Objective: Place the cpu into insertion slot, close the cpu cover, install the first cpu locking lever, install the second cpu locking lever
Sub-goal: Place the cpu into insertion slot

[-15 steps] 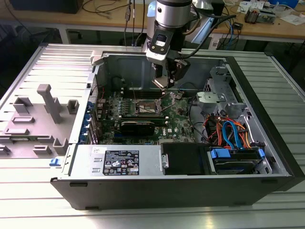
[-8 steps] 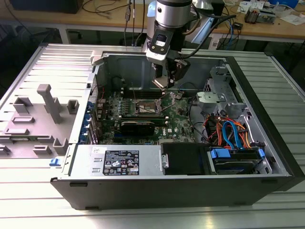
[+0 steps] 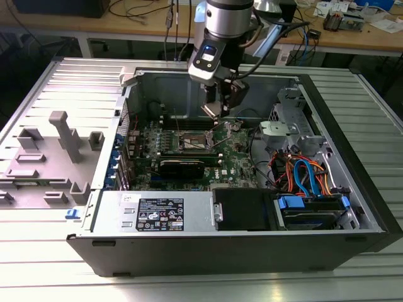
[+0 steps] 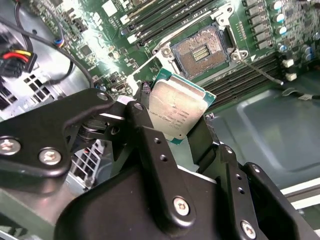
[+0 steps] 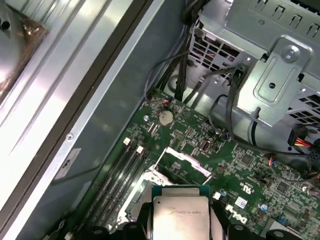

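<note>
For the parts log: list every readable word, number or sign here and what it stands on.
Small flat square silver-grey cpu, held in the end effector: faint engraved lines, too small to read.
White sticker on the silver metal panel inside the case: print too small to read.
Green circuit board: white brand mark, not quoted.

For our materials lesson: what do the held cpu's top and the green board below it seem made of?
The cpu: dull silver-grey top with soft, even glare, likely matt metal; its green edge looks like circuit laminate. The green board: glossy, probably coated laminate, judging by fine traces and soldered parts.
</note>
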`<state>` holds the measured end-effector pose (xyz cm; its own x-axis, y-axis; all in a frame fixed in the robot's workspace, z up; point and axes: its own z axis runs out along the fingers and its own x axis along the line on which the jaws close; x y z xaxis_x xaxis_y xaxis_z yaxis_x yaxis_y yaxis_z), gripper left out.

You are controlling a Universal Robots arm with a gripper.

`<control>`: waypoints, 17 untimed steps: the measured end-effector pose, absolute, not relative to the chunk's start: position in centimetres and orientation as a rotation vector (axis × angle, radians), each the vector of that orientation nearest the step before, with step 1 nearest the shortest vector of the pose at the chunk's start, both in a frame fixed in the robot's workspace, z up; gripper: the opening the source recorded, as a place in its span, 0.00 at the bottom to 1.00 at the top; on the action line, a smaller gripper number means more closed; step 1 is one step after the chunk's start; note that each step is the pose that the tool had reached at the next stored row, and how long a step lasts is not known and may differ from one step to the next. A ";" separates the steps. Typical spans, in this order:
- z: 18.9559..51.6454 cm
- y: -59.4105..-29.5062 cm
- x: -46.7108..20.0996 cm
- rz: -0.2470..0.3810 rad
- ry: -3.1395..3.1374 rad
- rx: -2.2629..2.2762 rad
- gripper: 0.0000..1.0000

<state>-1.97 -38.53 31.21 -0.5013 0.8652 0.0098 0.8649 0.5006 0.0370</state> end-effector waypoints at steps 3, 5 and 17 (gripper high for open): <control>31.0 -38.5 -2.0 0.057 2.671 1.632 0.55; 30.9 -38.5 -2.0 0.057 2.658 1.652 0.55; 29.8 -38.6 -2.2 0.045 2.535 1.849 0.55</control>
<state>-2.18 -38.62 29.84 -0.3055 0.9521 0.0140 0.9520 0.3051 0.0256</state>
